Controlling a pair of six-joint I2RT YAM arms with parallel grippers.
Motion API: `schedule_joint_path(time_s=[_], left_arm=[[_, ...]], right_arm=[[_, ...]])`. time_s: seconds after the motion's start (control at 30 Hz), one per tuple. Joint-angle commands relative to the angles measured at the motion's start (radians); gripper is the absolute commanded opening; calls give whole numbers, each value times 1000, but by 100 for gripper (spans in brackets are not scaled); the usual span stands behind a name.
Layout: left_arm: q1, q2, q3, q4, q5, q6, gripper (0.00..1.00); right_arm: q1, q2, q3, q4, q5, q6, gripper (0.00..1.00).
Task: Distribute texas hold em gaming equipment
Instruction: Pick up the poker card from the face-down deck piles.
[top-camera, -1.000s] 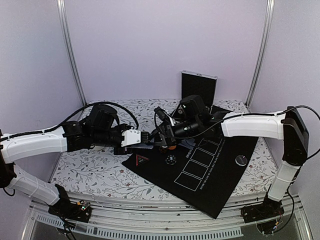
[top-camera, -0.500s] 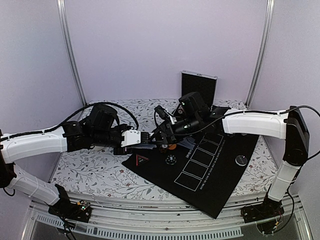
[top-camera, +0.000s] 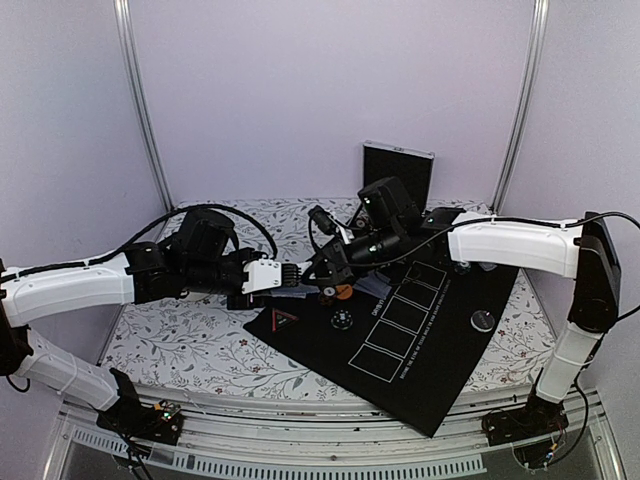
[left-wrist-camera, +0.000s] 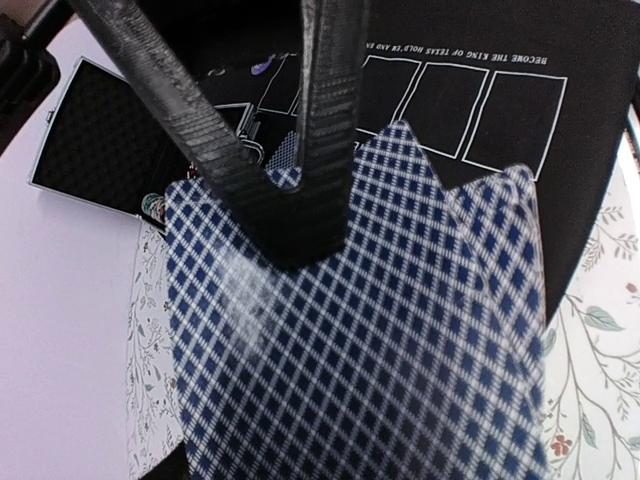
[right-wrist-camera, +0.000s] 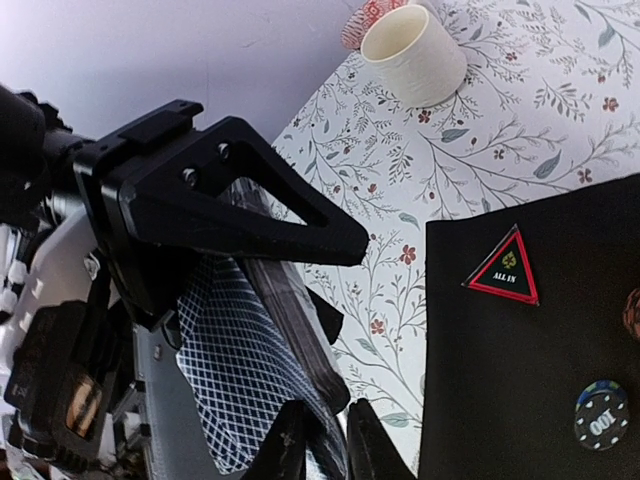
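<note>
My left gripper (top-camera: 288, 283) holds a deck of playing cards (left-wrist-camera: 380, 340) with blue diamond-pattern backs, held above the table's middle. The top cards fan out slightly. My right gripper (right-wrist-camera: 330, 450) meets it from the right, its two dark fingers (left-wrist-camera: 325, 120) closing on the upper edge of the top card (right-wrist-camera: 240, 370). On the black mat (top-camera: 430, 360) below lie an orange disc (top-camera: 343, 292), a dark striped chip (top-camera: 341, 320) and another round chip (top-camera: 484, 320). The left gripper's own fingertips are hidden behind the cards.
A red-edged "ALL IN" triangle (right-wrist-camera: 505, 268) lies on the mat's left corner. A cream cup (right-wrist-camera: 412, 55) stands on the floral cloth with red-striped chips (right-wrist-camera: 362, 22) behind it. An open black case (top-camera: 398, 175) stands at the back.
The right gripper's jaws are closing onto the top card of the deck, and the right arm has shifted slightly. The left arm has held still.
</note>
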Motion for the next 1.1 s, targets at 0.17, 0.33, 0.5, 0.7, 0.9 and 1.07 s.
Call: schedule_joint_path(time_s=[0.17, 0.33, 0.5, 0.7, 0.9, 1.07], left_arm=[[-16, -26, 0, 25, 12, -4, 49], [-16, -27, -1, 25, 13, -4, 49], [-15, -27, -2, 25, 14, -4, 49], [-16, -27, 0, 26, 13, -4, 49], [-16, -28, 0, 24, 14, -3, 49], [-16, -31, -2, 25, 16, -4, 49]], right_arm=[[4, -48, 47, -85, 60, -19, 6], [4, -66, 56, -121, 93, -31, 4], [5, -82, 59, -148, 115, -43, 4], [4, -98, 65, -155, 125, -51, 4], [4, -92, 68, -141, 96, -45, 4], [-12, -124, 59, -147, 116, -47, 4]])
